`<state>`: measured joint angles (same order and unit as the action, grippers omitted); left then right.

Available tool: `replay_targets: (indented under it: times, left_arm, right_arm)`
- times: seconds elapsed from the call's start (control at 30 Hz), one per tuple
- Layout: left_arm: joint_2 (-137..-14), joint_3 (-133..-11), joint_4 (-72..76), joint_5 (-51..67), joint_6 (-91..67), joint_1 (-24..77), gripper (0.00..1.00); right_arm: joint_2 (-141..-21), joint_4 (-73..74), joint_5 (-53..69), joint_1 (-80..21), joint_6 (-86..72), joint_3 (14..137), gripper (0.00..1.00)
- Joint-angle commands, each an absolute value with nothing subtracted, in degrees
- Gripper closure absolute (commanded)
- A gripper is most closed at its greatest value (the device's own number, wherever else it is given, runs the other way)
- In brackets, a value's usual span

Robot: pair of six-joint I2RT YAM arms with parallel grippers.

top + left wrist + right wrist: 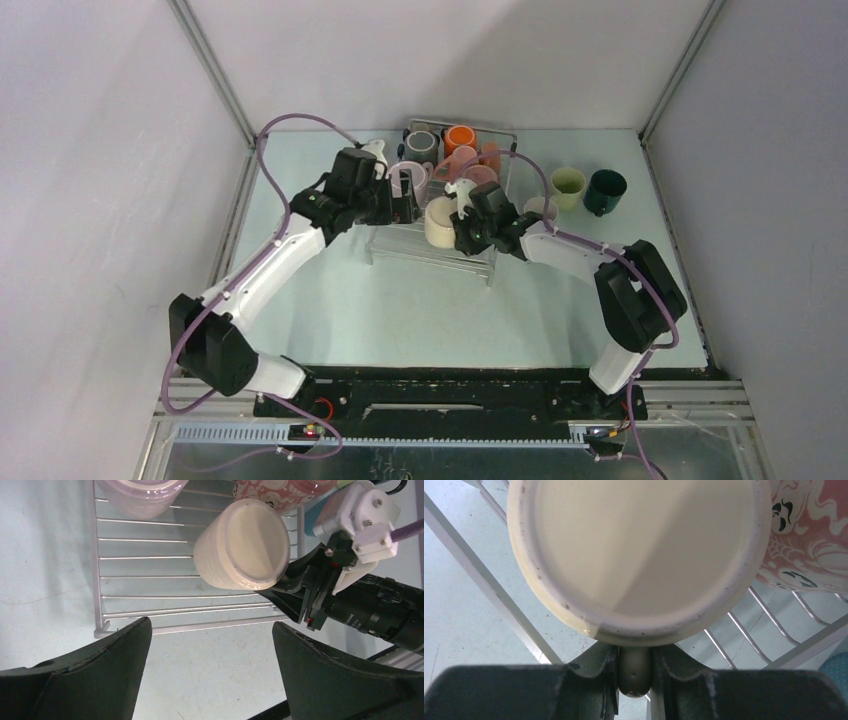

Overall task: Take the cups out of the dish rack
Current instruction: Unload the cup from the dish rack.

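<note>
Right fingers point(596, 687): pinched on the handle of the cream mug point(639, 555); the handle sits squeezed in the narrow gap between the two pads.
Left fingers point(100, 675): spread wide, nothing between them, hovering over the near edge of the dish rack point(150, 580).
Cream mug: over the rack's near right part, tipped so its round end faces the right wrist camera, handle pointing down into the fingers. Cannot tell if it rests on the wires or is lifted off them.
Dish rack: on the table point(400, 300) toward the far middle, silvery wires running side to side in the left wrist view.
Lilac mug point(140, 492): on the rack, left of the cream mug, apart from it.
Patterned pink mug point(814, 535): just beside the cream mug on the rack; touching or not, cannot tell.
Grey mug point(421, 147): far left part of the rack.
Orange mug point(460, 138): far part of the rack, just right of the grey one.
Pale green mug point(568, 183): upright on the table, right of the rack.
Dark teal mug point(605, 190): upright on the table, just right of the pale green one.
Arms: left reaches in from the rack's left side, right from its right; both sets of fingers end near the cream mug.
</note>
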<state>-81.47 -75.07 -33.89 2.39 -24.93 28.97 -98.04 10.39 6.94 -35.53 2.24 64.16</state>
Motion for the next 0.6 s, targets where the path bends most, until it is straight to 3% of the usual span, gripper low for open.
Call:
replay_targets:
  times: [0.0,0.57]
  left_arm:
    - [-76.81,-71.93,-29.58,5.37,-27.49,26.92,0.02]
    - [-68.60,-60.85,-11.74,22.28,-43.06,20.08,0.00]
  right_arm:
    - [-91.68,7.38,7.98,-37.09,0.27,65.39,1.00]
    - [-85.30,13.32,7.27,-39.27,-9.29,75.81,1.00]
